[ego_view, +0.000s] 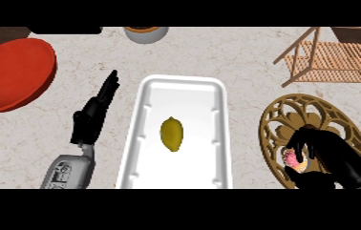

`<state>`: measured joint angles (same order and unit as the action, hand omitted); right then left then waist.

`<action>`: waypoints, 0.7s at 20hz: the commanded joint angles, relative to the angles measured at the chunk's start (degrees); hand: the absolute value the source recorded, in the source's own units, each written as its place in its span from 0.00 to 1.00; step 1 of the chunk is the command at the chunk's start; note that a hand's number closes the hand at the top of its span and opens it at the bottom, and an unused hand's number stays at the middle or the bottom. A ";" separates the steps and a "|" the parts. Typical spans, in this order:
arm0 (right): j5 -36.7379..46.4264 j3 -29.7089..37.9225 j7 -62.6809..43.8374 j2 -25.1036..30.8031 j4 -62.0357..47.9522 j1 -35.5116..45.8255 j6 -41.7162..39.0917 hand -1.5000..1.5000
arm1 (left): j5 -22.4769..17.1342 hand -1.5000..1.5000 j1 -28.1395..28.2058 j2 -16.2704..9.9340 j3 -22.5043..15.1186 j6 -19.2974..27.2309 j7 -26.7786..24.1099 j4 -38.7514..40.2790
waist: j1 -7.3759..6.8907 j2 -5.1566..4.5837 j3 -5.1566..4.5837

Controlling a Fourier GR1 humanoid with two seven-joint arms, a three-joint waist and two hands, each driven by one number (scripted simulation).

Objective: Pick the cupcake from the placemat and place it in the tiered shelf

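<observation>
Two hands: right hand (331, 153) fingers (300, 141) curled around pink cupcake (292, 159) on gold placemat (276, 124), left hand (95, 112) fingers straight, holding nothing, over bench (211, 52).

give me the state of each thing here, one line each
cupcake: on the placemat, right hand curled round it, mostly hidden
placemat: flat on the counter, right side
tiered shelf: upright, far right, visible slats bare
right hand: shut on the cupcake
left hand: open, fingers straight, holding nothing
lemon: lying in the white tray
white tray: flat, centre
red plate: far left, nothing on it
</observation>
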<state>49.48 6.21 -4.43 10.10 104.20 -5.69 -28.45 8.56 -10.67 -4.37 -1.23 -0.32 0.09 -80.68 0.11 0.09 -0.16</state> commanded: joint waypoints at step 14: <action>-31.38 14.44 -21.17 -10.03 31.99 4.69 -2.21 1.00 | -0.56 0.50 0.59 -1.36 1.36 -0.98 0.17 -0.81 | 0.63 0.17 0.07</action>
<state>24.30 17.16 -16.64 1.17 127.18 -3.79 -29.76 8.50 -10.62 -4.48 -0.86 -0.44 1.34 -81.80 0.68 0.20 -0.03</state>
